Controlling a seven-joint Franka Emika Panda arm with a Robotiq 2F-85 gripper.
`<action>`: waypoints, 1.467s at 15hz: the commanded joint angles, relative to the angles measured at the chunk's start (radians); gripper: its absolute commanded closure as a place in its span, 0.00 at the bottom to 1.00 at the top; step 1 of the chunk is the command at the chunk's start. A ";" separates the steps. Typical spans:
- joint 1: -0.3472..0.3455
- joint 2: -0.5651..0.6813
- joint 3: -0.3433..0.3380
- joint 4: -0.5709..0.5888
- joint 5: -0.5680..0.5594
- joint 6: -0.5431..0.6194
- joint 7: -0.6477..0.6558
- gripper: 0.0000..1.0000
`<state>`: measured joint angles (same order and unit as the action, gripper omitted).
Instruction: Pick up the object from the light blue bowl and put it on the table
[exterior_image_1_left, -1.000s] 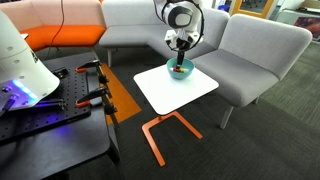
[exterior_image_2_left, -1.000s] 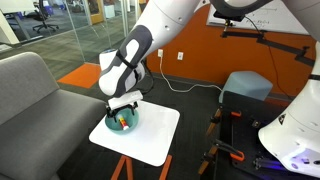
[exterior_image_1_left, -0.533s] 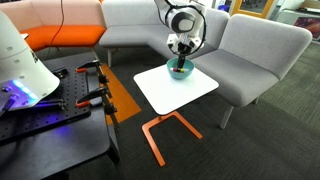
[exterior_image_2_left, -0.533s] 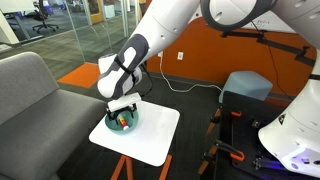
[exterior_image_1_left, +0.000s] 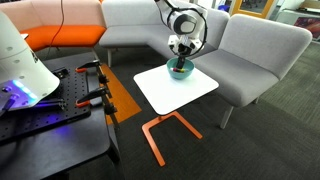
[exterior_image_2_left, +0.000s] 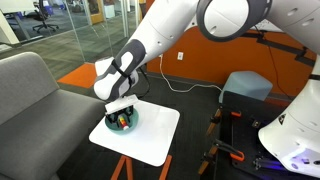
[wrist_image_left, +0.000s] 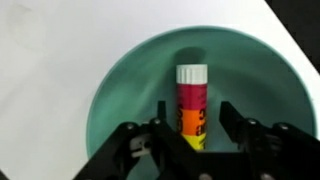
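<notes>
The stick lies in the bottom of the light blue bowl, white cap pointing away from the wrist camera. It looks like a small, light, rigid plastic tube, smooth and round, so it will likely roll or slip if pinched off-centre. The best grip is probably across the middle of the body. The fingers are spread apart, straddling its lower end without clearly touching it. The bowl sits on the white surface.

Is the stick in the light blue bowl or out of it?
In. Wrist view shows the white-capped red-and-orange stick lying inside the round turquoise bowl, between the fingers of the open gripper.
</notes>
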<state>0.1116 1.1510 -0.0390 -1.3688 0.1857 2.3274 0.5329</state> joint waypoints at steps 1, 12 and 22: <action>-0.011 0.029 0.004 0.059 0.011 -0.055 -0.021 0.69; 0.102 -0.286 -0.094 -0.080 -0.133 -0.390 0.098 0.92; -0.138 -0.435 -0.072 -0.536 0.110 0.180 -0.031 0.92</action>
<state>0.0180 0.7728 -0.1461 -1.7665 0.2229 2.3583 0.5617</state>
